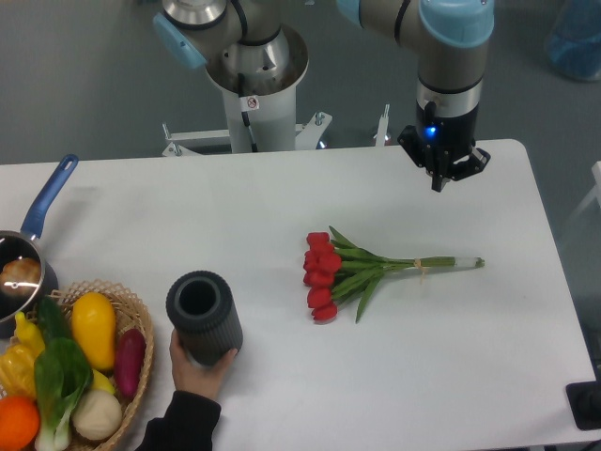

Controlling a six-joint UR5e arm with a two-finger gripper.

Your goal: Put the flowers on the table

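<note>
My table (488,376) is white, smooth and a bit shiny. The flowers (347,271) look like soft plastic. The dark grey vase (203,318) is ribbed and dull. The basket (141,362) is rough woven straw. The pot (19,282) is shiny metal.

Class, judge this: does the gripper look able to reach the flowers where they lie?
Probably yes. The flowers lie in the open on the table, and the gripper hangs above and behind their stems with nothing between.

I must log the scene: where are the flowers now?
The flowers lie flat on the white table, right of centre, buds pointing left toward the dark vase; the gripper hangs apart above them.
</note>
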